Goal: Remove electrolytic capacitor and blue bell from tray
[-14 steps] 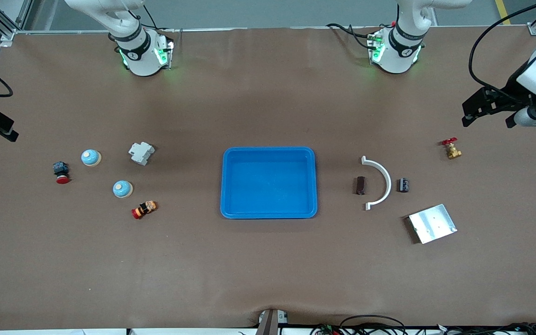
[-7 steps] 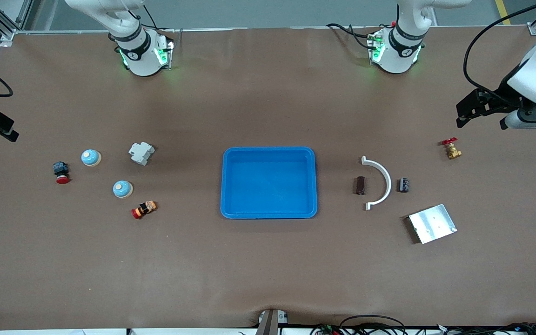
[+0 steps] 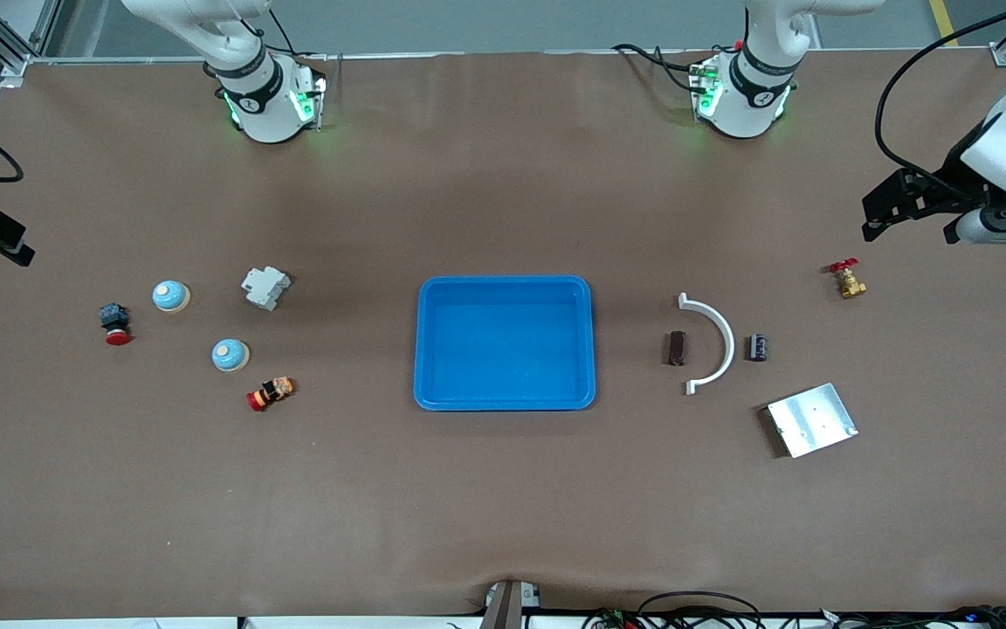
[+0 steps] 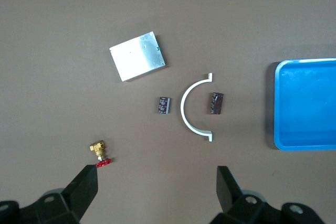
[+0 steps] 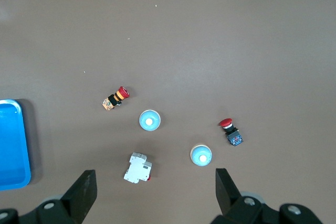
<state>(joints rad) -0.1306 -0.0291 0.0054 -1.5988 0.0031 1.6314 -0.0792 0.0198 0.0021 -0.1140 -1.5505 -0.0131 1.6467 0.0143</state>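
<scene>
Here both arms hang high with nothing held. The left end effector (image 4: 156,192) is spread wide near the brass valve at the front view's right. The right end effector (image 5: 155,195) is released over two bells (image 3: 170,296) (image 3: 230,355) at mid-left. The blue tray (image 3: 421,342) sits centre on the surface.

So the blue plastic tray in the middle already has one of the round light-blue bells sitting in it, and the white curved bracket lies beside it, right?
Not quite. The blue plastic tray holds nothing; both round light-blue bells sit on the brown table, toward the right arm's end. The front view shows this. The white curved bracket does lie beside the tray.
</scene>
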